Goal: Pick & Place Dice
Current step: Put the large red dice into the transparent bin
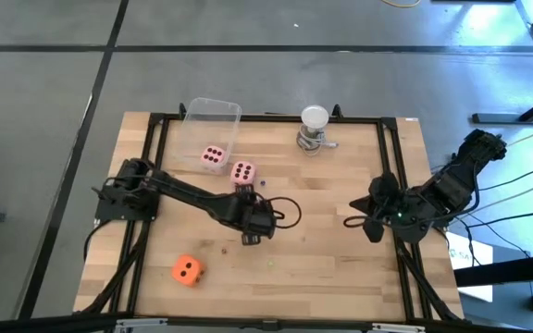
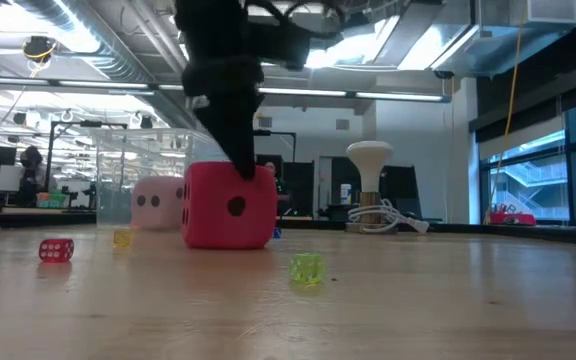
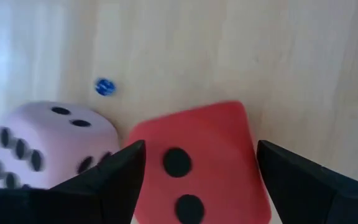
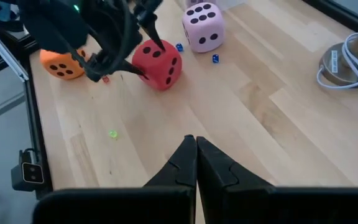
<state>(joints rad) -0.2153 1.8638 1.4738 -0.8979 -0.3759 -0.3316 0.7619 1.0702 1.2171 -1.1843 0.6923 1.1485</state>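
Note:
The red die point(image 3: 194, 162) rests on the wooden table, flat on its underside point(image 2: 228, 240). My left gripper point(image 3: 197, 149) comes slanting down over it, open, one finger on each side of it point(image 4: 149, 57). Just beyond stands a pale pink die point(image 1: 242, 172), and another pink die point(image 1: 213, 157) lies in the clear container point(image 1: 213, 113). The orange die point(image 1: 186, 270) sits near the front left. My right gripper point(image 4: 196, 149) hangs shut above the table's right side point(image 1: 357, 222), holding nothing. My left gripper straddles the red die from above, slanting down, one fingertip point(image 3: 126, 165) at one side face and the other fingertip point(image 3: 278, 168) at the opposite side. Whether either finger touches the die I cannot tell. The die sits on the table.
A white round-topped object on a metal base point(image 1: 314, 129) with a coiled cable stands at the far middle. Tiny dice lie scattered about: blue point(image 3: 105, 86), green point(image 2: 306, 268), yellow point(image 2: 121, 238), red point(image 2: 56, 249). A black frame edges the table point(image 1: 155, 120).

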